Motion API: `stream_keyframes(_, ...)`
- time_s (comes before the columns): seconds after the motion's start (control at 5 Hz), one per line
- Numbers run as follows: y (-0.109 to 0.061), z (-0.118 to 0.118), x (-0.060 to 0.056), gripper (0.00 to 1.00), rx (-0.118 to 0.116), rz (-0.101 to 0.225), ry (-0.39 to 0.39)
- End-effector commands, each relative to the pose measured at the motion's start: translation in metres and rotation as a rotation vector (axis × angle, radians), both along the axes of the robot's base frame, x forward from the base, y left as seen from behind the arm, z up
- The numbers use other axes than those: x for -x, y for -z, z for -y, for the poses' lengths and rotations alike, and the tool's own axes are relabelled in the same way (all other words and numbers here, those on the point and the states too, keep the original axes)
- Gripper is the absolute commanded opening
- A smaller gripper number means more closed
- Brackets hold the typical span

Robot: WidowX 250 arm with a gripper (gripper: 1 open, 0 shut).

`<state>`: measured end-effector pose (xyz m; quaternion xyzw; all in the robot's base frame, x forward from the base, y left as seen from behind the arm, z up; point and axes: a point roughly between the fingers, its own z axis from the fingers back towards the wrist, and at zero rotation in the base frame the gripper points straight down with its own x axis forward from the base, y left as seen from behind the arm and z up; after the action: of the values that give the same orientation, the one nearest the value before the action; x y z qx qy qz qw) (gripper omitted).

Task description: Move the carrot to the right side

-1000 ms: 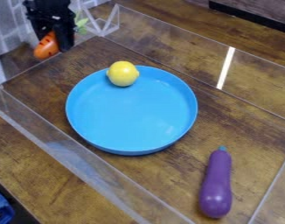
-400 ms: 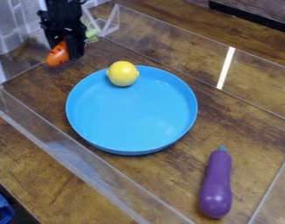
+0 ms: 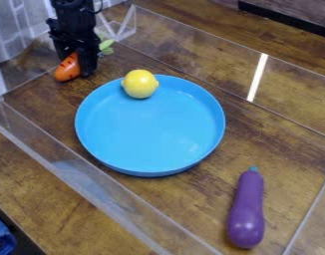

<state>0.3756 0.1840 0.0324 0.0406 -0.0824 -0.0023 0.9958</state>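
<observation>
The carrot (image 3: 67, 69) is a small orange piece at the upper left, low over the wooden table (image 3: 285, 110) just left of the blue plate (image 3: 112, 139). My black gripper (image 3: 75, 59) points almost straight down and is shut on the carrot's upper end. A bit of green (image 3: 107, 46), likely its leafy top, shows beside the fingers. Whether the carrot's tip touches the table I cannot tell.
A yellow ball (image 3: 140, 84) lies on the plate's far rim, close to the gripper's right. A purple eggplant (image 3: 245, 208) lies at the lower right. Clear plastic walls (image 3: 72, 164) fence the table area, and a clear rack stands behind the gripper.
The gripper has come down and slightly right with the carrot, from beside the back rack to low over the table near the plate's edge. The ball, plate and eggplant have not moved.
</observation>
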Motion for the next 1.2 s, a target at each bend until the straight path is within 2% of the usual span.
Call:
stream_keyframes(0.0,-0.0272,-0.003,-0.0149,0.0,-0.056,0.072,0.033)
stream_keyframes(0.2,-0.0325,-0.0034,-0.0173,0.0,-0.081,0.075,0.044)
stream_keyframes(0.6,-0.03,-0.0024,-0.0235,0.0,-0.114,0.077,0.073)
stream_keyframes(1.0,-0.0261,-0.0038,-0.0175,0.0,-0.124,0.048,0.065)
